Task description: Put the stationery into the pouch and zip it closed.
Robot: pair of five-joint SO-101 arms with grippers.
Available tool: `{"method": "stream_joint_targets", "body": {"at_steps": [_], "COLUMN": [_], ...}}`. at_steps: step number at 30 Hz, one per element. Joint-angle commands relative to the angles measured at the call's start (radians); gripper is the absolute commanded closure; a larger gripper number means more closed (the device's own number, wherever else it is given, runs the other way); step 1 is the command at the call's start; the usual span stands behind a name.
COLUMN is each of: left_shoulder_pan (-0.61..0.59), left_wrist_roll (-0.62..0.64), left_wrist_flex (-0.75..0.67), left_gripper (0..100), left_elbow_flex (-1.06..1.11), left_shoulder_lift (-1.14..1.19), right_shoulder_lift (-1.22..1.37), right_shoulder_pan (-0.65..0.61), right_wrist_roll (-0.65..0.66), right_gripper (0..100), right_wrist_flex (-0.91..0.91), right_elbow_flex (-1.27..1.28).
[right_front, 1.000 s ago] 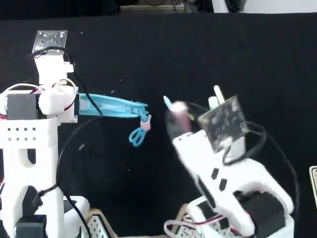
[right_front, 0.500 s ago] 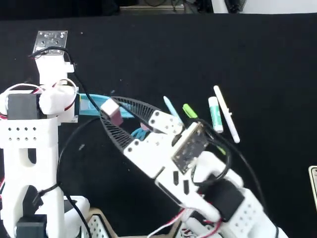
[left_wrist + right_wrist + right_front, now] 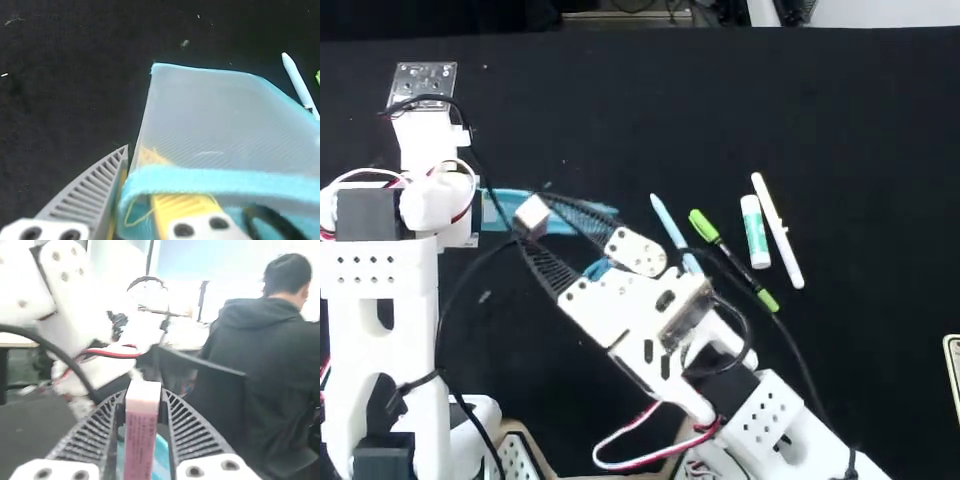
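My left gripper [image 3: 137,200] is shut on the edge of the translucent teal pouch [image 3: 220,130], holding it well above the table beside the left arm. The right gripper [image 3: 535,222] hangs over the pouch [image 3: 605,211], shut on a pink eraser with a white end [image 3: 141,435]. On the black table to the right lie a light blue pen [image 3: 670,230], a green pen [image 3: 730,258], a glue stick [image 3: 753,232] and a white pen [image 3: 777,243]. The light blue pen [image 3: 298,85] also lies just beyond the pouch's far corner.
The right arm's white body [image 3: 660,330] stretches across the middle front of the table, over the pouch's blue zip loop [image 3: 598,268]. The left arm's tower [image 3: 380,300] stands at the left edge. A person sits in the room behind, away from the table.
The right arm has swung left from the stationery with the eraser in its gripper and now holds it over the pouch. The left arm and pouch have stayed in place.
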Motion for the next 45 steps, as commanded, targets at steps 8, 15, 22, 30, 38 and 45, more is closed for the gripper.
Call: {"method": "stream_joint_targets", "body": {"at_steps": [8, 15, 22, 30, 38, 45], "left_shoulder_pan": [0.002, 0.048, 0.045, 0.045, 0.045, 0.045], "left_wrist_roll": [0.006, 0.005, 0.005, 0.005, 0.005, 0.005], "left_wrist_flex": [0.021, 0.051, 0.049, 0.048, 0.048, 0.048], "left_gripper": [97, 97, 97, 97, 97, 97], "left_elbow_flex": [0.019, 0.013, 0.013, 0.013, 0.013, 0.016], "left_shoulder_lift": [0.009, 0.009, 0.009, 0.009, 0.009, 0.009], "right_shoulder_lift": [0.056, 0.292, 0.255, 0.102, -0.041, -0.002], "right_shoulder_pan": [0.091, 0.089, 0.089, 0.089, 0.183, 0.545], "right_wrist_roll": [0.005, -0.002, -0.003, -0.163, 0.005, -0.040], "right_gripper": [98.7, 98.7, 97.9, 74.7, 87.2, 91.3], "right_wrist_flex": [-0.106, -0.173, -0.068, 0.577, 0.773, 1.062], "right_elbow_flex": [0.018, -0.064, -0.071, -0.341, -0.567, -0.561]}}
